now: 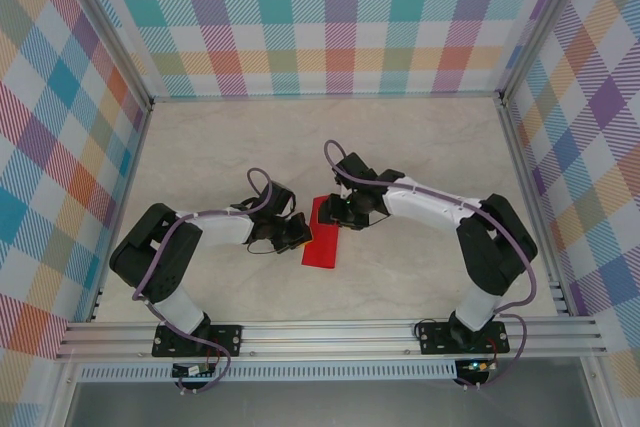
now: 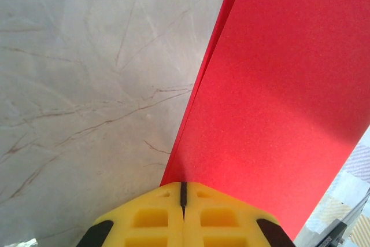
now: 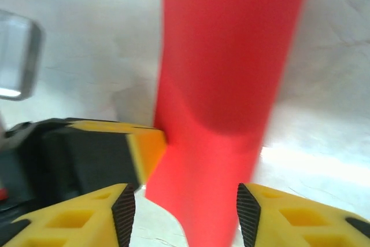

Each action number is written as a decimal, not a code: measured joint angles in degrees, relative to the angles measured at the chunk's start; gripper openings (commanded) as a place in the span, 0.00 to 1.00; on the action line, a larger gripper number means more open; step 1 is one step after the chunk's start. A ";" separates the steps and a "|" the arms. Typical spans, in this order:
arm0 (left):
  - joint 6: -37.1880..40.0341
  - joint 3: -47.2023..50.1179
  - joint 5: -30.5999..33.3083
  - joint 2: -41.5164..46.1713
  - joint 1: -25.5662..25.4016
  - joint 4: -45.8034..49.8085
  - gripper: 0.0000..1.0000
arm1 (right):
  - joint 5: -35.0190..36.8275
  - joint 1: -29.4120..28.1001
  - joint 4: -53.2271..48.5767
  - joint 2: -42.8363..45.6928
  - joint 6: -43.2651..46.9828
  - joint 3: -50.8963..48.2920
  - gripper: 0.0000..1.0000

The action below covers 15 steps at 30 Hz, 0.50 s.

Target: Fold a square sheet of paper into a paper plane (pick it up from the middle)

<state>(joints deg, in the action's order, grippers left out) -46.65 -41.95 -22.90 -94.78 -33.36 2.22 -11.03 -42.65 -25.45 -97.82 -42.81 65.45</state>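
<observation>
The square sheet of paper (image 1: 322,243), bright red, lies folded into a narrow strip on the table between the two arms. My left gripper (image 1: 298,233) is at the strip's left long edge. In the left wrist view its yellow jaws (image 2: 182,192) are pressed together, shut on the paper's (image 2: 277,96) edge. My right gripper (image 1: 338,209) hovers over the strip's far end. In the right wrist view it is open (image 3: 186,217), with the red paper (image 3: 225,73) running between its black pads (image 3: 123,212). The left gripper's yellow fingertip (image 3: 147,146) touches the paper's side there. The paper plane is not made yet.
The marble-patterned table top (image 1: 420,137) is bare around the paper. Plaid walls (image 1: 60,147) close off the left, back and right. An aluminium rail (image 1: 330,332) carrying both arm bases runs along the near edge.
</observation>
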 measured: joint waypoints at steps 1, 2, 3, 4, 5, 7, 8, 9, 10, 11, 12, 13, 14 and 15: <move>0.00 -0.11 0.02 0.00 0.00 0.20 0.01 | -0.68 0.00 1.46 -0.09 -0.46 -0.52 0.34; 0.00 -0.22 0.07 0.00 0.00 0.42 0.01 | -1.33 0.00 2.93 -0.31 -1.03 -1.11 0.31; 0.00 -0.26 0.24 0.00 0.00 0.52 0.02 | -1.88 0.00 3.69 -0.74 -1.42 -1.40 0.29; 0.00 -0.31 0.26 0.00 0.00 0.61 0.02 | -2.23 0.00 4.44 -1.20 -1.81 -1.53 0.27; 0.00 -0.31 0.26 0.00 0.00 0.63 0.02 | -2.75 0.00 5.38 -1.88 -2.05 -1.73 0.27; -0.02 -0.33 0.28 0.00 0.00 0.66 0.01 | -3.56 0.00 6.58 -3.13 -2.47 -2.03 0.26; -0.02 -0.39 0.28 -0.04 0.00 0.70 0.01 | -3.91 0.00 6.88 -3.78 -2.73 -2.16 0.25; -0.02 -0.50 0.28 -0.09 0.00 0.83 0.01 | -4.13 0.00 7.30 -4.37 -2.86 -2.40 0.25; -0.04 -0.59 0.31 -0.13 -0.02 0.94 0.01 | -4.24 0.00 7.67 -4.72 -2.91 -2.69 0.25; -0.04 -0.63 0.35 -0.15 -0.07 1.05 0.01 | -4.26 0.00 7.91 -5.09 -2.91 -3.15 0.24; -0.04 -0.63 0.46 -0.15 -0.17 1.09 0.01 | -4.26 0.00 8.00 -5.29 -2.91 -3.56 0.24; -0.07 -0.68 0.52 -0.15 -0.17 1.11 0.01 | -4.22 0.00 8.04 -5.42 -2.89 -3.91 0.24; -0.07 -0.70 0.61 -0.15 -0.26 1.16 0.01 | -4.22 0.00 8.04 -5.55 -2.86 -4.26 0.24; -0.13 -0.74 0.66 -0.15 -0.26 1.27 0.01 | -4.17 0.00 8.11 -5.64 -2.84 -4.57 0.24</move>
<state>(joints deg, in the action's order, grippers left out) -46.78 -42.70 -22.24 -94.94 -33.63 3.49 -15.20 -42.65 -17.34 -103.46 -45.65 60.88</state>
